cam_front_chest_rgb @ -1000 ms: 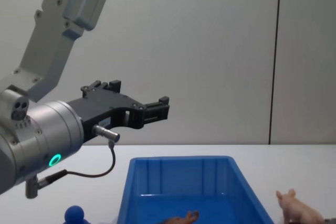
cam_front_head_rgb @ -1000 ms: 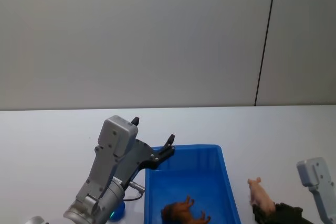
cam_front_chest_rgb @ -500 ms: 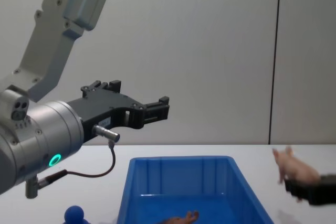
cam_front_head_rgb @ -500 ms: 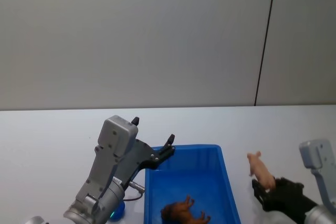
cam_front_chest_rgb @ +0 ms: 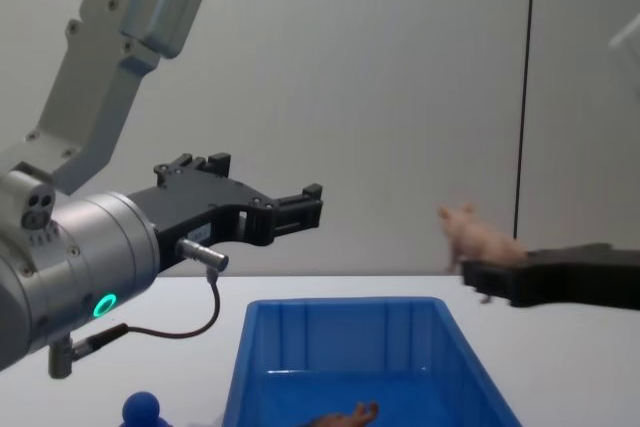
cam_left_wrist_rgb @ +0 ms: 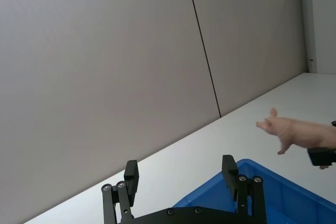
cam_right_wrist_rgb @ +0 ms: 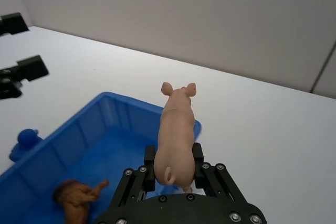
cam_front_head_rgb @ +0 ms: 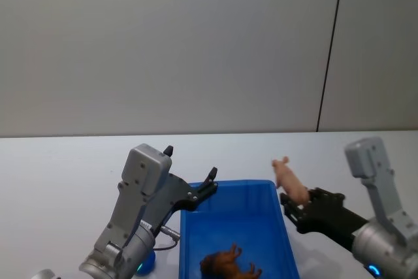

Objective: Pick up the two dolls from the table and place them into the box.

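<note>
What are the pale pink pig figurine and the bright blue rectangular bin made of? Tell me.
The pale pink pig figurine: probably moulded plastic or rubber, matte, smooth rounded contours. The bright blue rectangular bin: rigid plastic, slight sheen, moulded ribbed walls.

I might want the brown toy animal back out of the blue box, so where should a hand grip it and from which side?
Grip the brown toy animal across its torso, coming straight down. It seems to lie on its side on the floor of the blue box, legs splayed, and the walls block any sideways approach.
</note>
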Controlling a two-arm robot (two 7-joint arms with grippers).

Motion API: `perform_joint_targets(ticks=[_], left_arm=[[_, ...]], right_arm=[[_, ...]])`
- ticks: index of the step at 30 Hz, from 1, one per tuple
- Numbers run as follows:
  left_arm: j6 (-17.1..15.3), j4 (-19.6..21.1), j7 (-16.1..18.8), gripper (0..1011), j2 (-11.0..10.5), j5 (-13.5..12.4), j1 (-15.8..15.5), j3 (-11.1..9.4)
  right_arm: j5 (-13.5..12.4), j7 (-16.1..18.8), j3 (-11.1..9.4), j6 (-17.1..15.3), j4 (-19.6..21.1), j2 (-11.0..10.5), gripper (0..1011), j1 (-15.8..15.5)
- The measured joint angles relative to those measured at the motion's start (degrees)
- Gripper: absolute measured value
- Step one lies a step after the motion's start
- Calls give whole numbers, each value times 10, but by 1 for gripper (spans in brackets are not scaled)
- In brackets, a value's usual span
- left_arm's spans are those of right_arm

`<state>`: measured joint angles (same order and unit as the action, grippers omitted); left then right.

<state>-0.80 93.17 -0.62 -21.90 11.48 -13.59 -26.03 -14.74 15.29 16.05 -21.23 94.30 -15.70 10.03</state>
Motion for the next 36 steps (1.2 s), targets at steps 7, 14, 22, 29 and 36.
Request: perform_joint_targets(ticks=[7, 14, 22, 29, 36], left_arm=[[0, 0, 0, 1002, 0, 0, 0, 0], [0, 0, 0, 1001, 0, 0, 0, 0], [0, 0, 0, 1002, 0, 0, 0, 0], [0, 0, 0, 1002, 0, 0, 0, 0], [0, 0, 0, 1001, 0, 0, 0, 0]], right_arm=[[7, 41, 16, -17, -39, 30, 373, 39], [8, 66, 28, -23, -72, 50, 516, 61], [12, 76, 32, -19, -84, 53, 753, 68], [14, 68, 23, -6, -74, 39, 962, 59], [8, 50, 7, 9, -48, 12, 1001, 36]])
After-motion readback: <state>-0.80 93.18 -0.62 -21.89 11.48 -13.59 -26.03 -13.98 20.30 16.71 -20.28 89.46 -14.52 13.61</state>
